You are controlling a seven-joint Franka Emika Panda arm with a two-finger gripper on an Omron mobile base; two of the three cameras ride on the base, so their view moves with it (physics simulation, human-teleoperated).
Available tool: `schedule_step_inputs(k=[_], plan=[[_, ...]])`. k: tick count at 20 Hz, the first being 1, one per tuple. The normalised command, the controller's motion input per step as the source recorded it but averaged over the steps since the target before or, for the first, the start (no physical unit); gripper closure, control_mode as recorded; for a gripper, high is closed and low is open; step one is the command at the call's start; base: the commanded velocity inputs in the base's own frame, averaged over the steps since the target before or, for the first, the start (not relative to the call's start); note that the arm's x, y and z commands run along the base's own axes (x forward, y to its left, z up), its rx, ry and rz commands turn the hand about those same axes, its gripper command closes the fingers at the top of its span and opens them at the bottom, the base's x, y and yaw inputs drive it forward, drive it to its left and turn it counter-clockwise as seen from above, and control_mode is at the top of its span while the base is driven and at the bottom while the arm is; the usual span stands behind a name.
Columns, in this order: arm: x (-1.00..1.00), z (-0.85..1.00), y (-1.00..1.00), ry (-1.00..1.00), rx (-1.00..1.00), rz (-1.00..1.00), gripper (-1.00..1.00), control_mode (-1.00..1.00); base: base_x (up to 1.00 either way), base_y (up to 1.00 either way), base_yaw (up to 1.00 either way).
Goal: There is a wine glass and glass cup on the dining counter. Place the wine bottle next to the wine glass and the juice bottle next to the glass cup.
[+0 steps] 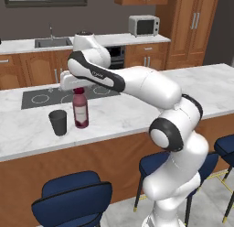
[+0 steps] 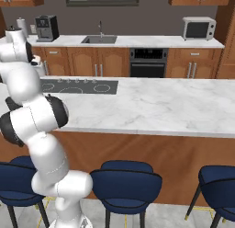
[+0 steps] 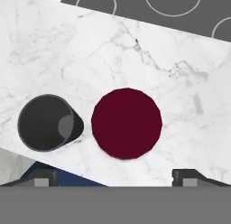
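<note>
Standing upright near the front edge of the surface [image 1: 137, 116] in the left base view: juice bottle [image 1: 80, 110], just beside the glass cup [image 1: 58, 122], the two apart by a narrow gap. Claw [image 1: 78, 87] poised directly above the dark red cap, at the end of the white arm, fingers hard to make out at this angle. Pale label band visible on the bottle; no writing legible. Small light mark on the arm's black joint cover, too small to read. Risk judged from here: any sideways drift while lifting away could clip the cap and tip the bottle into the cup, or toward the nearby front edge.

Showing in the right base view: long marble surface [image 2: 151, 107] with the inset cooktop toward its left end, arm rising at left. Microwave and coffee machine on the rear worktop, no readable brand.

Looking straight down in the hand view: round cap of the juice bottle [image 3: 127, 123] centred between the two finger tips of the claw [image 3: 115, 178], released and spread wide, grasping nothing. Glass cup [image 3: 45, 123] near the surface's edge, with a blue stool below. Cap clear of both tips; a straight retreat looks safest.
</note>
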Motion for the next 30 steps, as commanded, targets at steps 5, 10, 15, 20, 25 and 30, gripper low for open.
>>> schedule_step_inputs(k=[5, 10, 15, 20, 25, 30], plan=[[-0.36, 0.00, -0.02, -0.01, 0.00, 0.00, -1.00, -1.00, 0.00, 0.00, 0.00], [-0.42, 0.00, -0.12, 0.00, 0.00, 0.00, -1.00, -1.00, 0.00, 0.00, 0.00], [-0.55, -0.01, -0.19, -0.08, 0.00, 0.00, -1.00, -1.00, 0.00, 0.00, 0.00], [-0.63, -0.05, -0.29, -0.13, 0.00, -0.02, -1.00, -1.00, 0.00, 0.00, 0.00], [-0.63, -0.11, -0.28, -0.10, 0.00, -0.05, -1.00, -1.00, 0.00, 0.00, 0.00], [-0.63, -0.10, -0.38, 0.00, 0.07, -0.07, -1.00, -1.00, 0.00, 0.00, 0.00]])
